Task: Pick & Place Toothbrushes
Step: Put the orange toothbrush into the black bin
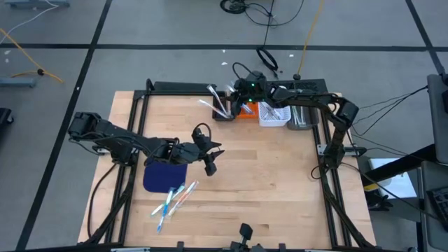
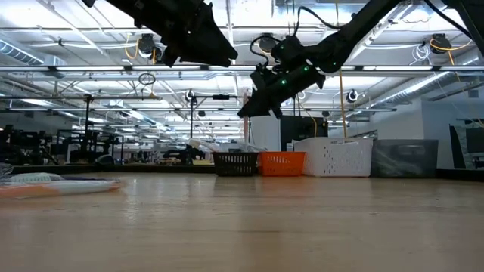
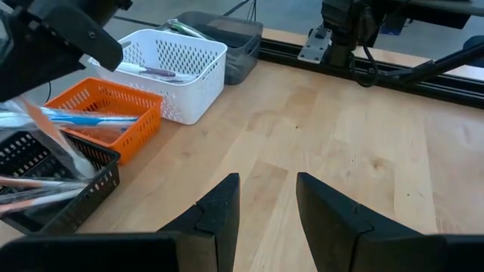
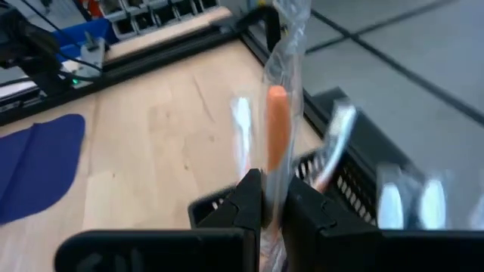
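Note:
Several toothbrushes [image 1: 175,198] lie flat on the table by the near edge of the dark blue mat [image 1: 164,175]; in the low view they blur at the left [image 2: 45,185]. Others stick up out of the black bin [image 1: 222,108], leaning on its rim. My right gripper [image 4: 274,190] hovers over that bin [image 4: 355,181], shut on one wrapped toothbrush [image 4: 277,128] with an orange handle. My left gripper [image 3: 265,202] is open and empty above the table's middle [image 1: 210,159], beside the mat. My right gripper pinches the wrapped toothbrush between its two fingers at the lower part of the handle [image 4: 275,175]. The brush runs across the fingers, its orange end up and its other end hanging down. It is lifted clear above the black bin; the left wrist view shows it slanting down [image 3: 47,130].
Along the far edge stand a black bin [image 3: 53,189], an orange bin [image 3: 106,113], a white bin [image 3: 178,68] and a grey bin [image 3: 231,41], side by side. A black frame rail [image 1: 175,87] borders the table. Bare wood lies between mat and bins.

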